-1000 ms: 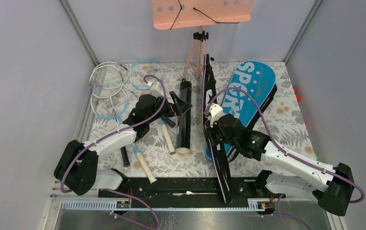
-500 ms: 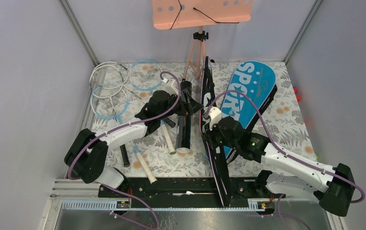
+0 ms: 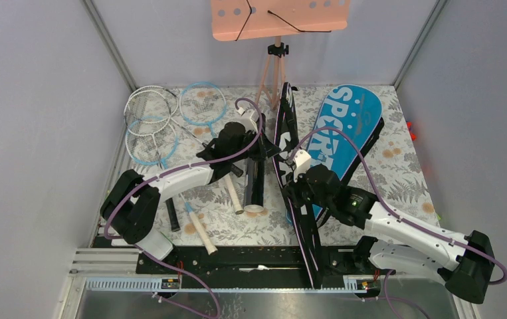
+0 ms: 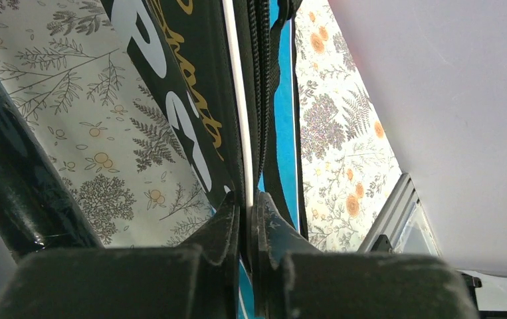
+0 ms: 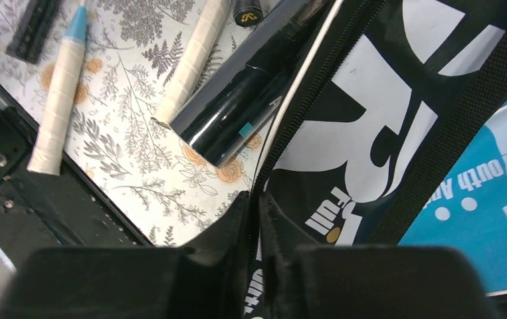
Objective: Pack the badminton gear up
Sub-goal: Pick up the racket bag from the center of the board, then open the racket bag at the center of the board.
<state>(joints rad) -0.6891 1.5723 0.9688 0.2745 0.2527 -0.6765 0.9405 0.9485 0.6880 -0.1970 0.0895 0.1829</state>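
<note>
rackets: 4, hoops white or light-blue | black tube: 1 | bags: 2, namely black SPORT bag 1 and blue SPORT bag 1 | pink perforated board on tripod legs: 1 | robot arms: 2

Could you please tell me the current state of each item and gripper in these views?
black bag, standing on edge, held by both grippers.
blue bag, lying flat beside it.
black tube, lying on its side.
rackets, lying loose at the left.
left gripper, shut on the black bag's edge.
right gripper, shut on the black bag's edge.
</note>
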